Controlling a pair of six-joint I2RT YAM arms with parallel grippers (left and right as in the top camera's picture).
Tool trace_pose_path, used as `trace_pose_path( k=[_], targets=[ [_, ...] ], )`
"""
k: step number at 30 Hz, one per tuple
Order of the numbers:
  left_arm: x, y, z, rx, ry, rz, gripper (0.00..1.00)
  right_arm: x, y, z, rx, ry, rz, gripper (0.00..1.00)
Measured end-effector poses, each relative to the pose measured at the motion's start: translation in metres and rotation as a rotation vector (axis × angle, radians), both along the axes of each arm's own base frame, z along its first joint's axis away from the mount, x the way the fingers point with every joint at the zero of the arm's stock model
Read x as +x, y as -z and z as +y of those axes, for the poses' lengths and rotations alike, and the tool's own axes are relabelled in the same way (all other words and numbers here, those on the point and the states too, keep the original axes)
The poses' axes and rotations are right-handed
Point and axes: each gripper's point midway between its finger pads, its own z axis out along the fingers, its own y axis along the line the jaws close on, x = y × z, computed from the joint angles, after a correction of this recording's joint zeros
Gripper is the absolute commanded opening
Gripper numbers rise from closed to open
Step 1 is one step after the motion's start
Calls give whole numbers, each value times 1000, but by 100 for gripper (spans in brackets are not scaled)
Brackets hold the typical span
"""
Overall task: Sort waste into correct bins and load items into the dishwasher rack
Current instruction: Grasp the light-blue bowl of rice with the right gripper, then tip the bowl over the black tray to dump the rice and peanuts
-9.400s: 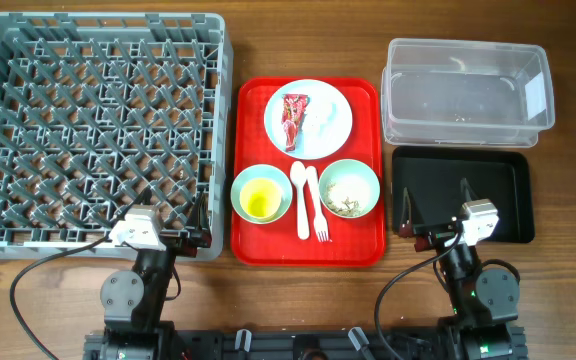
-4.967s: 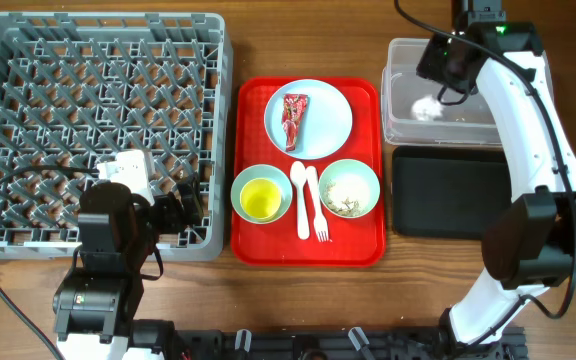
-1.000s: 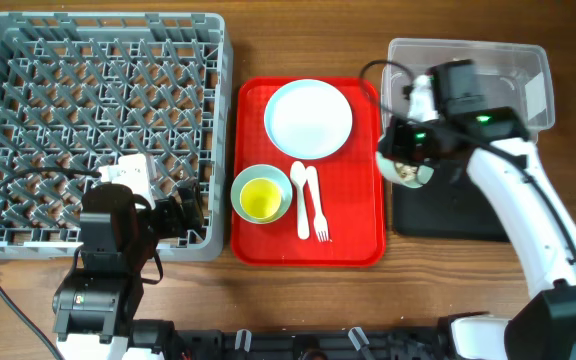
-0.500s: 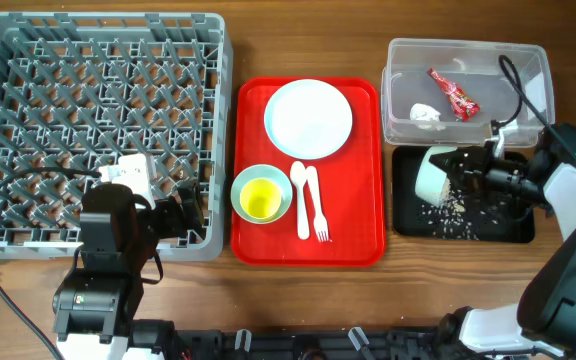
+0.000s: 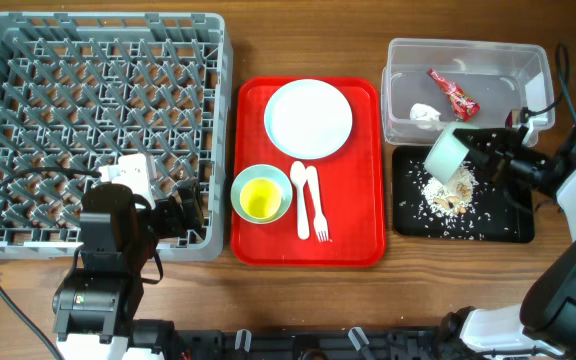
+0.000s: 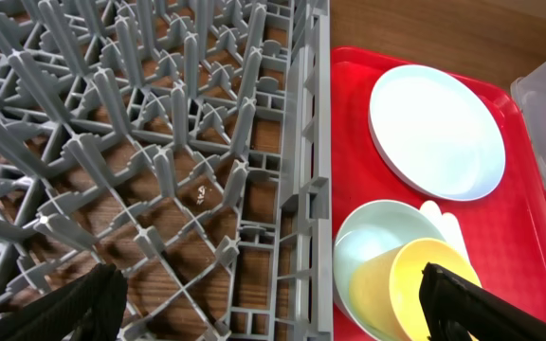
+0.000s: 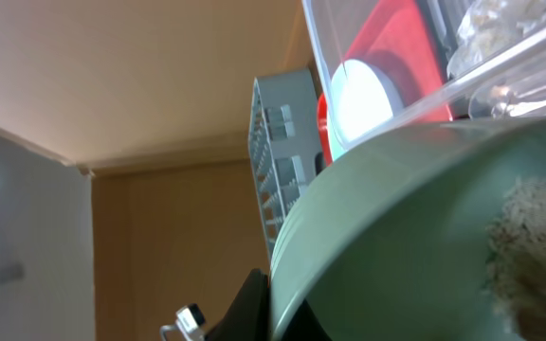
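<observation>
Mint-green bowl [image 5: 446, 155] tilted over black tray [image 5: 513, 232], right gripper [image 5: 471, 152] largely obscured

1. Held bowl [image 5: 446, 155] in black R gripper [image 5: 471, 152]: pale mint-green, plain; beige specks inside (wrist cam).
2. Scraps [image 5: 446, 197] under gripper: beige/off-white, speckled over black tray [image 5: 513, 228].
3. Just beyond gripper: tub [image 5: 468, 48] clear; wrapper [image 5: 453, 93] red; napkin [image 5: 425, 114] white.
4. Past the bowl end of gripper: serving tray [image 5: 353, 242] red; plate [image 5: 308, 118] white; cup [image 5: 260, 202] yellow, in mint 2nd bowl [image 5: 236, 190]; spoon [image 5: 301, 205] & fork [image 5: 320, 215] white.
5. Farthest from gripper: rack [image 5: 98, 100] grey, grid pattern. Table [image 5: 408, 290]: brown wood grain.
</observation>
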Motion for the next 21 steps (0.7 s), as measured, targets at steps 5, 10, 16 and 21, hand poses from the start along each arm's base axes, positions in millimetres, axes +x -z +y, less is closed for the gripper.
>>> trace_pose_path(
  k=[5, 10, 16, 21],
  targets=[
    [0, 0, 0, 0, -1, -2, 100, 10, -7, -6, 69, 35, 57, 4],
    [0, 0, 0, 0, 0, -2, 100, 15, -15, -8, 135, 50, 102, 4],
    [0, 0, 0, 0, -1, -2, 100, 22, -24, -11, 194, 62, 137, 4],
    [0, 0, 0, 0, 0, -2, 100, 21, -25, -11, 237, 67, 187, 4]
  ],
)
